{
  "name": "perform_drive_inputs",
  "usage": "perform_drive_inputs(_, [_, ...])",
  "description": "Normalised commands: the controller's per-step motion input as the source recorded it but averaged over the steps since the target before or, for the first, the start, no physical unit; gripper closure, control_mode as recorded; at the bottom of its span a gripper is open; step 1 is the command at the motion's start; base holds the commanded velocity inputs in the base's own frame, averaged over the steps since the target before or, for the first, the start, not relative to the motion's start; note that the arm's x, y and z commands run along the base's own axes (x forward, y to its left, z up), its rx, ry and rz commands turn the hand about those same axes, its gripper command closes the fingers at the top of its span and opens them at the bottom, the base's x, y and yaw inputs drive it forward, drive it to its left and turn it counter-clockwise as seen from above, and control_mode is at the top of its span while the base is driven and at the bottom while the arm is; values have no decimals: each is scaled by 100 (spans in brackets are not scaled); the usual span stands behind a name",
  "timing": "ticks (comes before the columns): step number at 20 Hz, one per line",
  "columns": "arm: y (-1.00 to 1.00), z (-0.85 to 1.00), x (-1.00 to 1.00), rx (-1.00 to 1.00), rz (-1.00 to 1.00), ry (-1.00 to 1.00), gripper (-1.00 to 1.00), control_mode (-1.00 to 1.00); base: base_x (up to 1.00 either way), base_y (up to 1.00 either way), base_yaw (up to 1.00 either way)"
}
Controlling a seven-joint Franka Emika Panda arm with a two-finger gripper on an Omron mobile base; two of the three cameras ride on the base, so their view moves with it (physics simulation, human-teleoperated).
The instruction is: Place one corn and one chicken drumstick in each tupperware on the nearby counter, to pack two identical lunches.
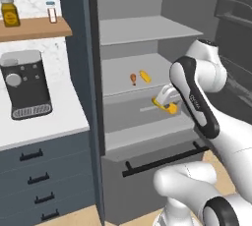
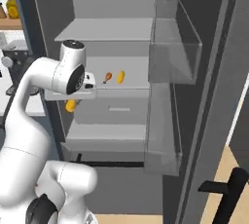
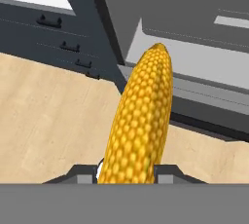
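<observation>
My gripper (image 1: 165,102) hangs in front of the open fridge at the height of its lower shelf, shut on a yellow corn (image 1: 166,106) cob. From the right the held corn (image 2: 71,105) pokes out below the hand. The hand view looks along this corn (image 3: 141,121), which rises between the fingertips above the wooden floor. On the middle fridge shelf lie a reddish-brown chicken drumstick (image 1: 133,78) and a second corn (image 1: 144,76), side by side and apart from the gripper; the drumstick (image 2: 107,77) and corn (image 2: 120,76) also show from the right. The white counter (image 1: 54,122) lies to the left. The tupperware is out of view.
A dark appliance (image 1: 24,85) stands on the counter under a wooden wall shelf (image 1: 37,27) with jars. Blue-grey drawers (image 1: 39,181) sit below. The fridge door stands open at the right with clear bins (image 2: 175,43). A black handle bar (image 1: 162,160) crosses the fridge's bottom drawer.
</observation>
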Motion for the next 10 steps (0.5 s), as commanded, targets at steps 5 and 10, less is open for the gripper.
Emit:
perform_drive_inputs(5, [0,0,0,0,0,0,100,100,26,100,-24])
perform_drive_inputs(10, [0,0,0,0,0,0,100,100,19,100,-15])
